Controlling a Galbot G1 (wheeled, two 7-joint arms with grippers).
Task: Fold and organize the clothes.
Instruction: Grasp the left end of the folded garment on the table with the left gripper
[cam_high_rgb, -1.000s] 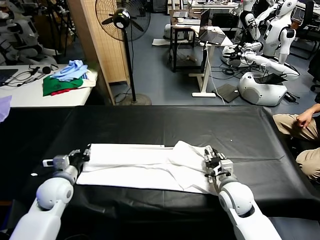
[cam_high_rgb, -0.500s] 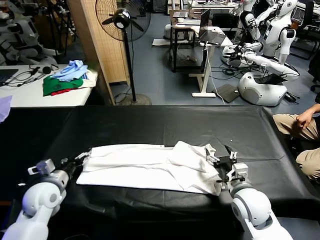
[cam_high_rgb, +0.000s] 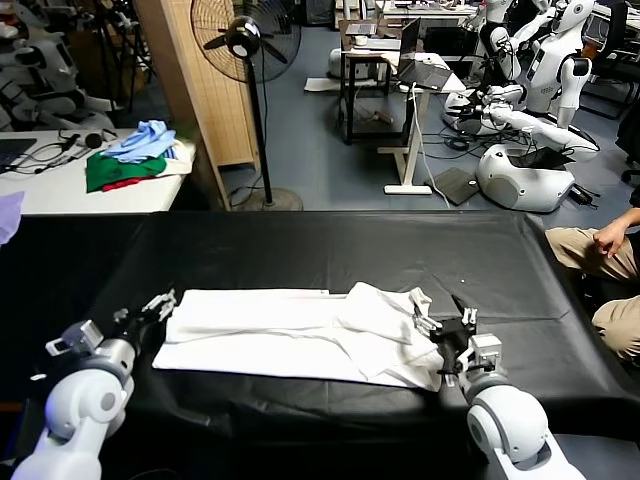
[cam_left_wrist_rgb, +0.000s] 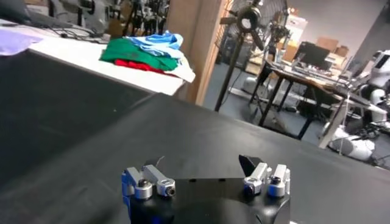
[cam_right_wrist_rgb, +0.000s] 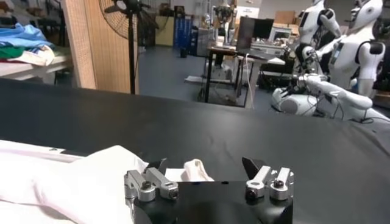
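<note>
The left gripper (cam_high_rgb: 152, 308) was held low over the black table (cam_high_rgb: 300, 245), its forearm reaching forward from the near left corner and its fingers spread wide with nothing between them; the white T-shirt (cam_high_rgb: 290, 335) lay just beyond and to the inside of those fingertips, apart from them, with a strip of bare black cloth between. In the left wrist view the two fingers (cam_left_wrist_rgb: 149, 181) were seen parted, and only dark table surface was seen ahead of them. The right gripper (cam_high_rgb: 447, 327) was held low at the opposite end of the garment, its forearm rising from the near right corner, its fingers likewise spread wide and holding nothing. The rumpled end of the T-shirt — a raised fold with a small upturned corner — lay just beside the right fingertips on their inner side; whether cloth and finger touched could not be told from the head view. In the right wrist view the open fingers (cam_right_wrist_rgb: 151, 181) were seen with that fold (cam_right_wrist_rgb: 103, 176) just ahead of one of them and bare black table ahead of the other. The T-shirt was laid out as a long, folded band across the near middle of the table, between the two grippers. No containers were seen on the table; a pile of blue, green and red garments (cam_high_rgb: 135, 155) rested on a white side table (cam_high_rgb: 80, 190) far beyond the left fingers.
</note>
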